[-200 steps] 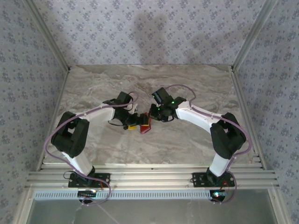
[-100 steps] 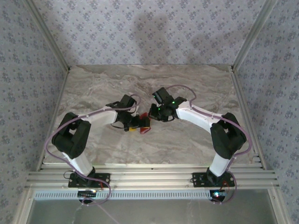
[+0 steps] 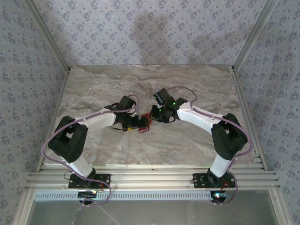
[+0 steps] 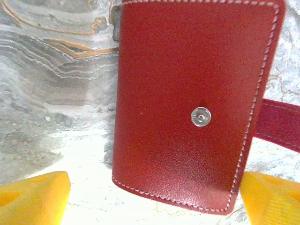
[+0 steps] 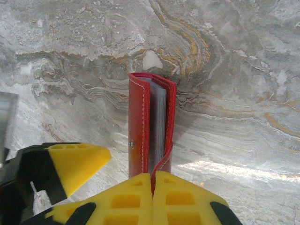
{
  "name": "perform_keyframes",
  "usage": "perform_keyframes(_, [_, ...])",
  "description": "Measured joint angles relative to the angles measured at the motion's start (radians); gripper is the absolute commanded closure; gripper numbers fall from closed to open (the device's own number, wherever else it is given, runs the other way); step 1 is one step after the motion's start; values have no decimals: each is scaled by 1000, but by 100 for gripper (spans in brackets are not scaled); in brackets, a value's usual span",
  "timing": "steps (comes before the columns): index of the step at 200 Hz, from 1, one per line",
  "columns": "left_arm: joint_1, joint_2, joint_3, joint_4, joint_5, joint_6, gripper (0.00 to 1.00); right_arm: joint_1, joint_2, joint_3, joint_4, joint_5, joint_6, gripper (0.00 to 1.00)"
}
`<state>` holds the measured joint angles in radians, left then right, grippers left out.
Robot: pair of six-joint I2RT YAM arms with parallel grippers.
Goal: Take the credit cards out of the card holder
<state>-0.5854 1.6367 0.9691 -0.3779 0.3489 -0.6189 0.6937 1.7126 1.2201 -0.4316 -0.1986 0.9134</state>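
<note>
On marble table [image 4: 56, 70], stitched red card holder [image 4: 187, 93], silver snap [image 4: 200, 116]

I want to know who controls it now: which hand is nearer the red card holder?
Right. The right hand is shut on the card holder, pinching its edge. The left hand is open, its fingers spread either side of the face with the snap.

L gripper [image 4: 152, 201] spread wide, R gripper [image 5: 152, 180] clamped tight, tips facing each other.
</note>
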Motion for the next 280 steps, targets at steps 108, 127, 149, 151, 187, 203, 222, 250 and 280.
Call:
perform_keyframes(108, [3, -12, 0, -12, 51, 8, 4, -3, -4, -6, 3, 0, 0, 100])
perform_keyframes(127, [4, -4, 0, 10, 85, 8, 2, -3, -4, -6, 3, 0, 0, 100])
perform_keyframes(149, [4, 8, 0, 22, 100, 9, 4, -3, -4, -6, 3, 0, 0, 100])
perform_keyframes(151, [3, 9, 0, 22, 100, 9, 4, -3, -4, -6, 3, 0, 0, 100])
perform_keyframes(187, [4, 27, 0, 3, 80, 25, 5, -3, -4, -6, 3, 0, 0, 100])
perform_keyframes(203, [4, 34, 0, -6, 68, 32, 6, -3, -4, -6, 3, 0, 0, 100])
perform_keyframes(222, [4, 35, 0, -17, 51, 35, 7, -3, -4, -6, 3, 0, 0, 100])
perform_keyframes(250, [10, 35, 1, -23, 31, 35, 9, -3, -4, -6, 3, 0, 0, 100])
perform_keyframes(280, [29, 21, 1, -35, 13, 35, 10, -5, -4, -8, 3, 0, 0, 100])
